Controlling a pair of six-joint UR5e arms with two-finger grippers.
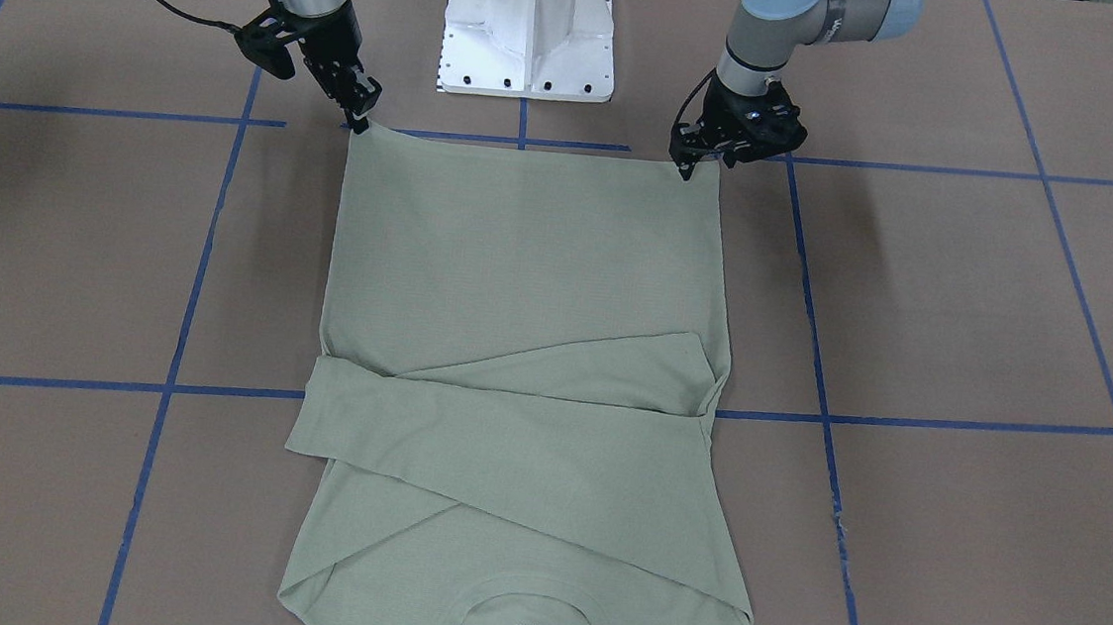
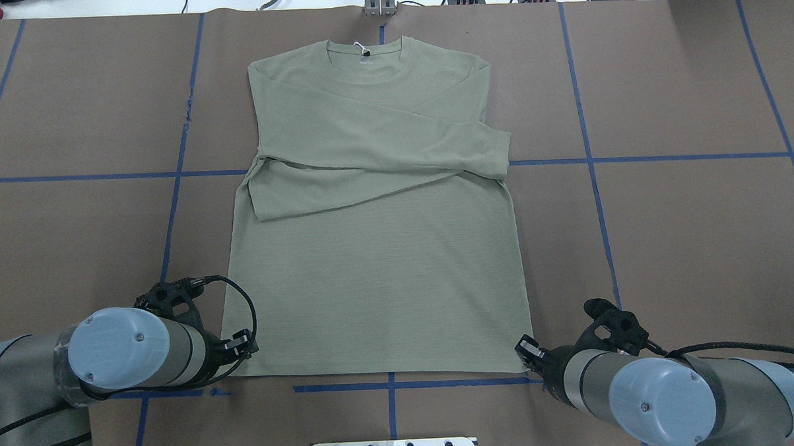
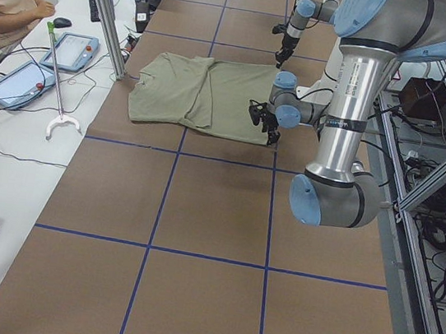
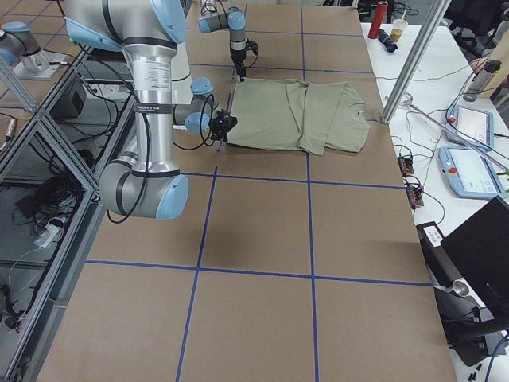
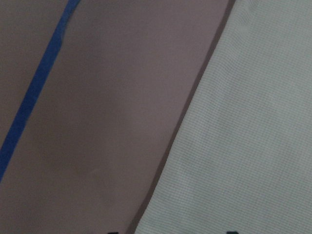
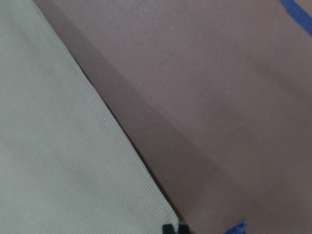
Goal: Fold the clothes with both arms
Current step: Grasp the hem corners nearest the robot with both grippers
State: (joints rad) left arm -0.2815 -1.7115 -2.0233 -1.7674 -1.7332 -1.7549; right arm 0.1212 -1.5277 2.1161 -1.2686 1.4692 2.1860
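Nearest the robot, the left gripper (image 1: 692, 164) and the right gripper (image 1: 363, 116) each stand at one corner of the hem (image 2: 382, 372), with the tips down at table (image 2: 688, 239) level. Each wrist view shows only dark tips at its bottom edge beside the cloth. The left gripper is open and holds nothing, while the right gripper is nearly shut, pinching its hem corner.

The shirt (image 2: 379, 276) lies flat on the table, centred between the two arms, with its hem just beyond a blue tape line (image 2: 350, 387). The lower body panel is smooth and at full length.

Further out, both sleeves are folded in. One sleeve (image 2: 394, 140) crosses the chest on a diagonal, and the other sleeve (image 2: 316, 189) lies beneath it. The collar (image 2: 364, 49) is the farthest part.

Progress, as a judgement: the sleeve folds are complete. The lengthwise fold, hem toward collar, is not yet made, and roughly half the work is left.

Orientation: the long axis runs straight away from the robot, with the hem toward the robot and the collar pointing to the far edge
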